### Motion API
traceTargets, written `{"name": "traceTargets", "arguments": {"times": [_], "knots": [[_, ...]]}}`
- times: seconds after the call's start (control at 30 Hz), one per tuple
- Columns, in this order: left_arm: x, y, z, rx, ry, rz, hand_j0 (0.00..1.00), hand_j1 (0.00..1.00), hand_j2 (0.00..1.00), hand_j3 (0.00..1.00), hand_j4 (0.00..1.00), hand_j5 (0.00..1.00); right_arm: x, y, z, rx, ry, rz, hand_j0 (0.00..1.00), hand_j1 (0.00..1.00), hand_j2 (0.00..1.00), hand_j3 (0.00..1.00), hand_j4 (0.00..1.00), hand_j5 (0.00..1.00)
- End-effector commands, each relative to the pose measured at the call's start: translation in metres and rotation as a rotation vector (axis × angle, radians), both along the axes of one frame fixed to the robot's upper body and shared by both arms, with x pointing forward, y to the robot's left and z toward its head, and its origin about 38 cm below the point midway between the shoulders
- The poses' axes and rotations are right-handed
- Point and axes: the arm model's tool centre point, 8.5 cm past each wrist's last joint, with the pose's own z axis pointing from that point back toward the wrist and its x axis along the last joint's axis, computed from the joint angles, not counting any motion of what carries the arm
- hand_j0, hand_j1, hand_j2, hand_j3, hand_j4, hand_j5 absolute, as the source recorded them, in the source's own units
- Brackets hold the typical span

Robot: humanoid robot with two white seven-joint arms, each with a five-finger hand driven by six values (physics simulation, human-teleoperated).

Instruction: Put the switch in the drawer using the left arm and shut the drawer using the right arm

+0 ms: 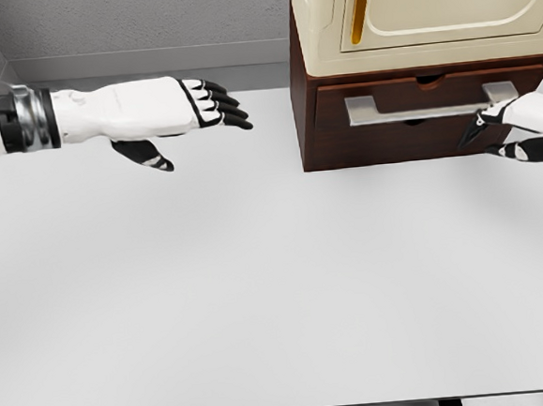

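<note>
drawer (pixel 424 106) at table (pixel 259 289) far right edge seen shut; left hand (pixel 184 106) spread, empty; right hand (pixel 520 127) fingers loosely spread at handle (pixel 414 107); switch unseen, possibly never stowed

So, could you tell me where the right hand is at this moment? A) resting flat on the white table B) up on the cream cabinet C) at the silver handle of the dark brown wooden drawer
C: the right hand has fingertips at the silver handle of the dark brown wooden drawer.

No legible text in view.
The drawer (pixel 424 106) front and cream cabinet (pixel 426 12) carry no readable label, brand, number or sign.
</note>
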Motion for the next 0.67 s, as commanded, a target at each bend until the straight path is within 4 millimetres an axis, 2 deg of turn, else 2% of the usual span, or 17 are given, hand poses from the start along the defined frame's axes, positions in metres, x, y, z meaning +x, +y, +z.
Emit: {"name": "traceTargets", "arguments": {"times": [0.0,0.1,0.3,0.4,0.43,0.5,0.53,0.57,0.6,0.63], "knots": [[-0.003,-0.005,0.001,-0.006,0.0,-0.018,1.0,1.0,1.0,1.0,1.0,1.0,0.002,-0.004,-0.009,0.008,0.023,-0.018,0.56,0.56,0.56,0.56,0.56,0.56],[-0.004,-0.005,-0.001,-0.004,0.003,-0.017,1.0,1.0,1.0,1.0,1.0,1.0,0.012,0.0,-0.012,0.007,0.038,-0.017,0.56,0.56,0.56,0.56,0.56,0.56],[-0.004,-0.008,-0.003,-0.004,0.007,-0.023,1.0,1.0,1.0,1.0,1.0,1.0,0.007,0.0,-0.014,-0.012,0.045,-0.01,0.59,0.59,0.59,0.59,0.59,0.59],[-0.004,-0.008,-0.003,-0.004,0.007,-0.023,1.0,1.0,1.0,1.0,1.0,1.0,0.004,-0.019,-0.001,-0.023,0.024,-0.05,0.61,0.61,0.61,0.61,0.61,0.61],[-0.004,-0.008,-0.003,-0.004,0.007,-0.023,1.0,1.0,1.0,1.0,1.0,1.0,-0.001,-0.033,-0.001,-0.001,0.021,-0.092,0.64,0.64,0.64,0.64,0.64,0.64],[-0.004,-0.008,-0.005,0.002,0.01,-0.025,1.0,1.0,1.0,1.0,1.0,1.0,-0.018,-0.069,0.012,0.045,-0.035,-0.195,0.69,0.69,0.69,0.69,0.69,0.69],[-0.005,-0.009,-0.006,0.004,0.012,-0.025,1.0,1.0,1.0,1.0,1.0,1.0,-0.028,-0.086,0.012,0.098,-0.038,-0.244,0.72,0.72,0.72,0.72,0.72,0.72],[-0.005,-0.009,-0.006,0.004,0.012,-0.025,1.0,1.0,1.0,1.0,1.0,1.0,-0.033,-0.095,0.008,0.128,-0.026,-0.27,0.75,0.75,0.75,0.75,0.75,0.75],[-0.005,-0.009,-0.006,0.004,0.012,-0.025,1.0,1.0,1.0,1.0,1.0,1.0,-0.035,-0.093,0.001,0.118,-0.007,-0.262,1.0,1.0,1.0,1.0,1.0,1.0],[-0.005,-0.009,-0.005,0.003,0.011,-0.025,1.0,1.0,1.0,1.0,1.0,1.0,-0.042,-0.076,-0.013,0.094,0.036,-0.211,1.0,1.0,1.0,1.0,1.0,1.0]]}}
